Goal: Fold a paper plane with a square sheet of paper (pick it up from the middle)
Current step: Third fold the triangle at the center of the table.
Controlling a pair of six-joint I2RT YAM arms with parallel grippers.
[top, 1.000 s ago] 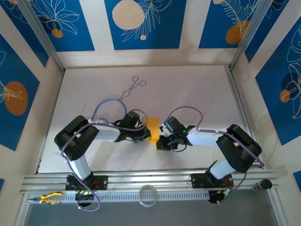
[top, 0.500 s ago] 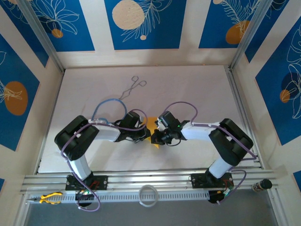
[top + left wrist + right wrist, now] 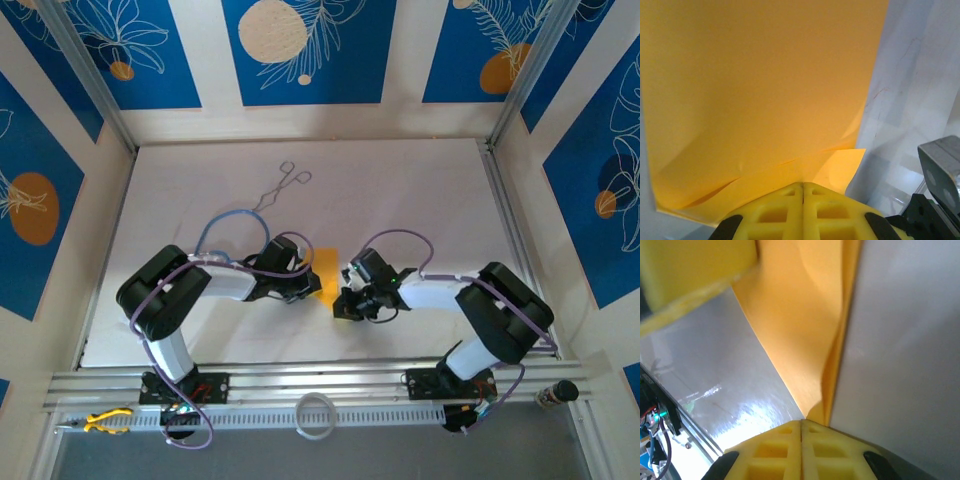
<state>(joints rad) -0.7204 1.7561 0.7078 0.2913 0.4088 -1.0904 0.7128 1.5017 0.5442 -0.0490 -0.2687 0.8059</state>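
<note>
I have both arms reaching in toward the middle of the white surface (image 3: 430, 190), with the paper sheet (image 3: 326, 264) lying between them, partly folded. My left gripper (image 3: 802, 186) has its yellow jaws pressed together on the sheet's near edge, where a flap lifts. My right gripper (image 3: 801, 423) is likewise closed tight, pressing along a creased edge. There is open room to the right and far side. Metal forceps (image 3: 284, 186) lie well apart, back left.
</note>
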